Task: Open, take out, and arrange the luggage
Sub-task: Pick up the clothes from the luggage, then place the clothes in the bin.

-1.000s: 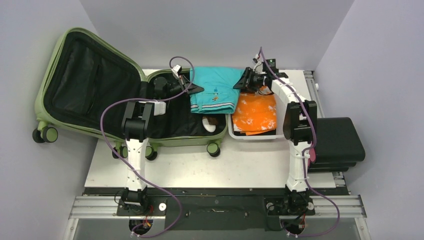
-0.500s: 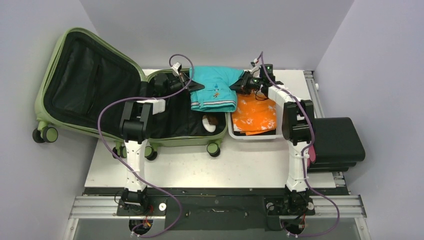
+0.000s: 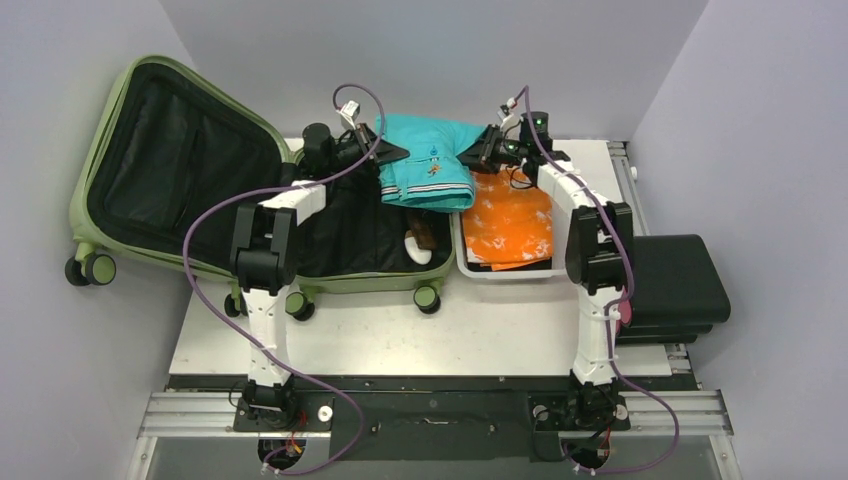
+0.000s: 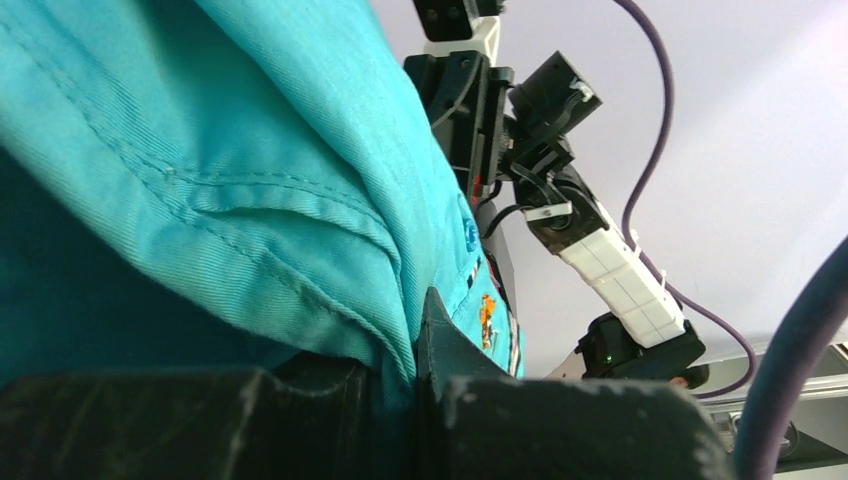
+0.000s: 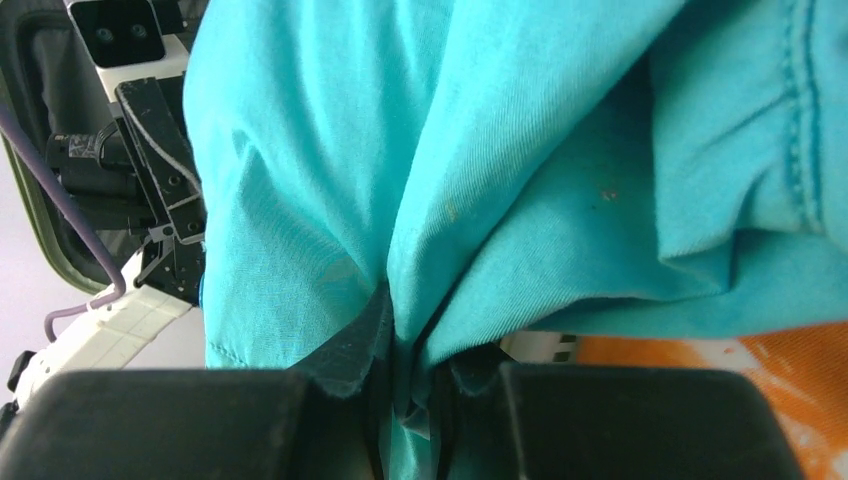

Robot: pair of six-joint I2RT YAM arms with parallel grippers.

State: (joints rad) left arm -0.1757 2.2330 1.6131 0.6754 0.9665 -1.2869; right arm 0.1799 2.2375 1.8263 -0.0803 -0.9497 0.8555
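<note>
Item: suitcase [image 3: 170, 170], olive-green hard shell with black lining, lying open on the left half of the table [image 3: 450, 330]; its lid leans back past the table's left edge and its base tray sits flat beside the white basket [image 3: 505, 272]. Opening step: judged complete. Item: teal shirt [image 3: 430, 170], folded, with a striped hem and a small chest motif, held above the far edge where tray and basket meet. Left gripper [image 3: 398, 153]: jaws closed on the shirt's left edge, and the left wrist view shows cloth pinched between the fingers. Right gripper [image 3: 470, 158]: jaws closed on the right edge, with a fold of teal cloth clamped between the pads in the right wrist view. Item: orange printed garment [image 3: 510, 225], already lying in the basket, so at least one piece appears to have been transferred. Item: small white-and-brown object [image 3: 420, 245], kind unclear, lying in the tray's near right corner and apparently not yet removed. Item: black case [image 3: 675, 285], at the table's right edge. Remaining, by estimate: put the shirt in the basket, take out the last object and tidy the arrangement.
</note>
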